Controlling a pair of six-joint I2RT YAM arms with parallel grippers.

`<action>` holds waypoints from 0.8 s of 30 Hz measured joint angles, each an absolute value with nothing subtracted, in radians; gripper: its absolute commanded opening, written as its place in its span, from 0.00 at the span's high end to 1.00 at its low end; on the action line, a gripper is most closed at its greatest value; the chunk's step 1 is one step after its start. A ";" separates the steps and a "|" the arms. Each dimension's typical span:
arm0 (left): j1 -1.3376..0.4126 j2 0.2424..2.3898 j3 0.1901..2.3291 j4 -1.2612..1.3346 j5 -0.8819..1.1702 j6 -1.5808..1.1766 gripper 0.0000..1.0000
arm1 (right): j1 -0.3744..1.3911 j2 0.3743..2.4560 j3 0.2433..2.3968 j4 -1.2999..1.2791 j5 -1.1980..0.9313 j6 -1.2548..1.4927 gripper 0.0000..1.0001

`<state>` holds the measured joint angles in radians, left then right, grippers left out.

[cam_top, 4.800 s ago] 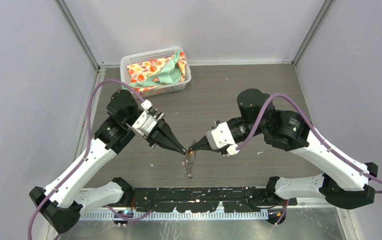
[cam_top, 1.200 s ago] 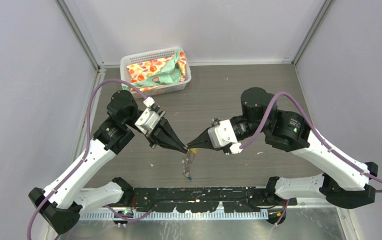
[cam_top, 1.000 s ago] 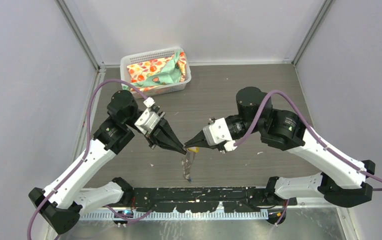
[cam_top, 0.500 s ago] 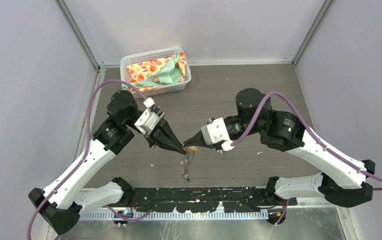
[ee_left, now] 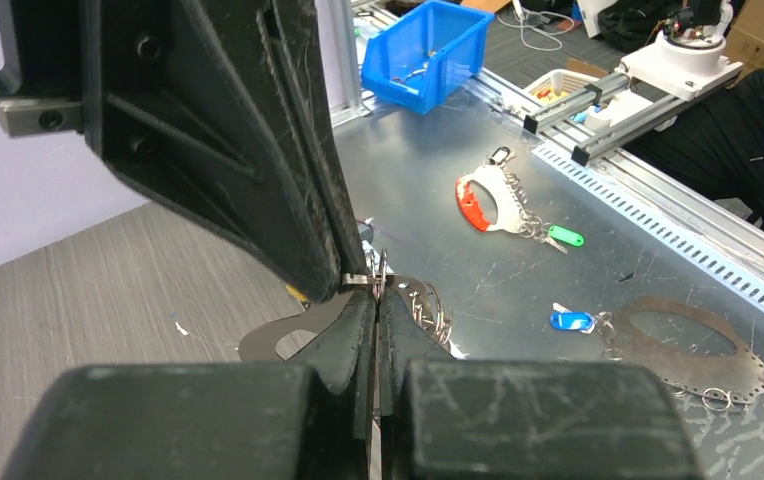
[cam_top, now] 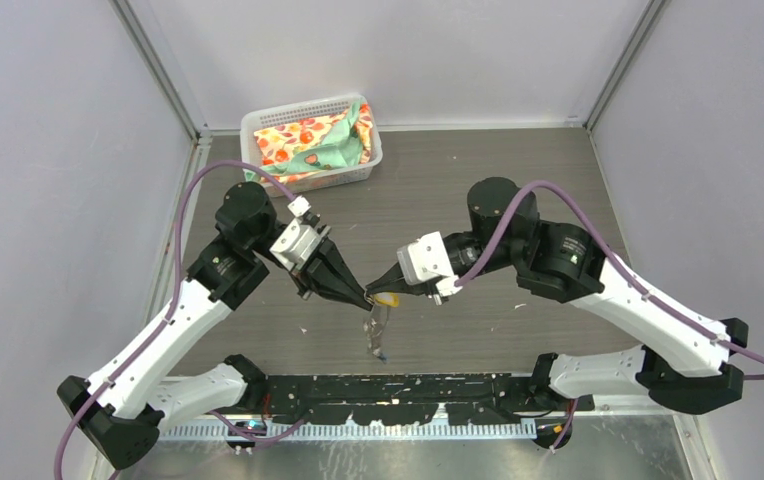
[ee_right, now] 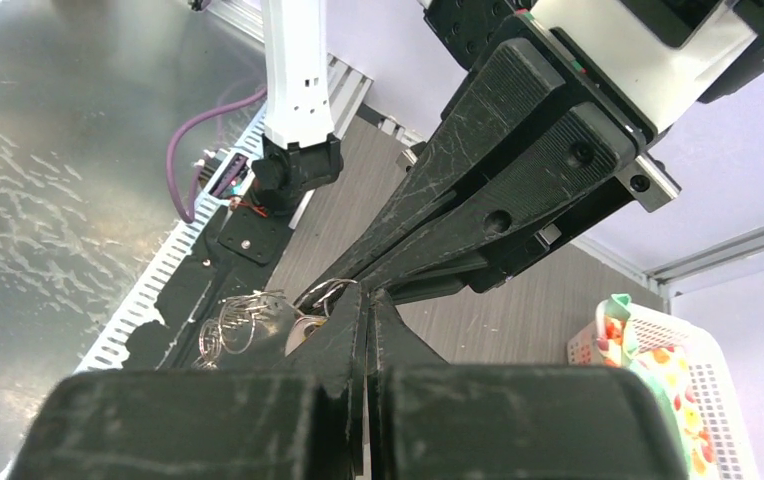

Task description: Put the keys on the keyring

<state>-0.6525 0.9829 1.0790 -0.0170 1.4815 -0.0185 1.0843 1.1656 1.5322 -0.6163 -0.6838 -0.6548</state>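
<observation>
My left gripper (cam_top: 365,300) is shut on a thin wire ring (ee_left: 380,280) of the keyring (cam_top: 377,328). The pale plate of the keyring hangs below the tips, with the blue key (cam_top: 382,353) dangling at its low end. My right gripper (cam_top: 372,292) meets the left tip to tip and is shut on the yellow-orange key (cam_top: 389,298). That key's small metal blade (ee_left: 356,279) pokes out against the ring. In the right wrist view, the right gripper (ee_right: 367,298) hides most of the key, and loose wire rings (ee_right: 243,318) show to its left.
A white basket (cam_top: 258,125) holding patterned cloth stands at the back left of the table. A black rail (cam_top: 398,385) runs along the near edge between the arm bases. Beyond it, a metal bench carries other key sets and a blue bin (ee_left: 423,50).
The right gripper has moved slightly left with the yellow-orange key, and its tip still meets the left gripper's tip. The left arm and the hanging keyring have barely moved.
</observation>
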 measured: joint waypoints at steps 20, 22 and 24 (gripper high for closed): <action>-0.625 0.960 1.037 0.057 1.311 -0.127 1.00 | 1.076 1.289 1.731 -0.779 -0.537 -0.475 0.74; -0.622 0.960 1.033 0.077 1.300 -0.153 1.00 | 1.076 1.285 1.731 -0.779 -0.517 -0.471 0.69; -0.621 0.960 1.024 0.102 1.291 -0.174 1.00 | 1.076 1.281 1.731 -0.780 -0.495 -0.468 0.63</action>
